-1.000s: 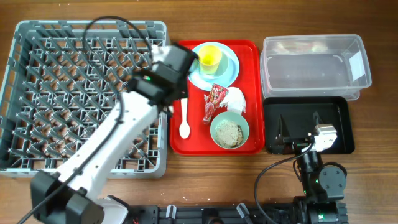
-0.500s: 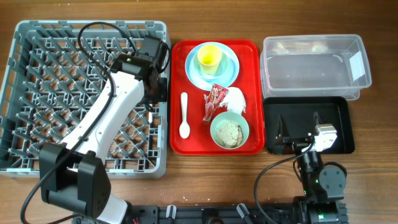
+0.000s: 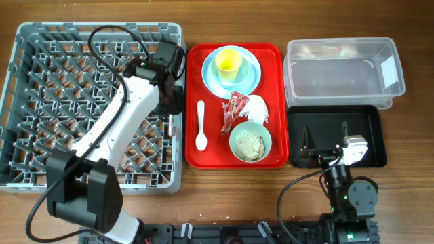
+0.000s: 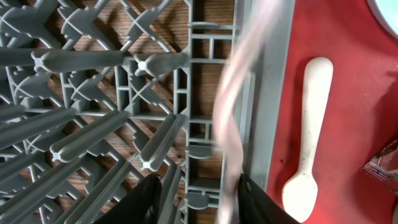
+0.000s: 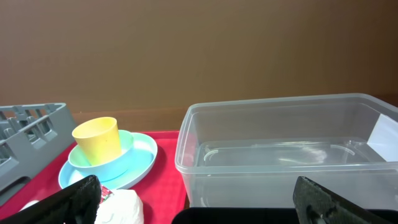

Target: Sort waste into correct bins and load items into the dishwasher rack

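Note:
My left gripper [image 3: 169, 95] hangs over the right edge of the grey dishwasher rack [image 3: 27, 102]. Its jaws [image 4: 200, 199] stand apart, and a pale, motion-blurred long thing [image 4: 229, 124] streaks down between them beside the right finger; I cannot tell what it is. The white spoon [image 3: 201, 125] [image 4: 308, 124] lies on the red tray [image 3: 271, 54]. A yellow cup [image 3: 228, 62] [image 5: 96, 138] stands in a mint bowl on the blue plate [image 3: 252, 76]. A second bowl [image 3: 249, 143] holds rice scraps, next to the red wrapper [image 3: 232, 110] and white napkin [image 3: 258, 108]. My right gripper [image 3: 325, 139] [image 5: 202, 205] is open over the black tray [image 3: 369, 125].
The clear tub [image 3: 342, 64] [image 5: 280, 149] stands behind the black tray at the right. A black cable loops over the rack from the left arm. The rack's upright pegs [image 4: 81, 59] crowd the space under the left gripper.
The left arm swung left from above the plate to the rack's right edge, then stayed there. The right arm has not moved.

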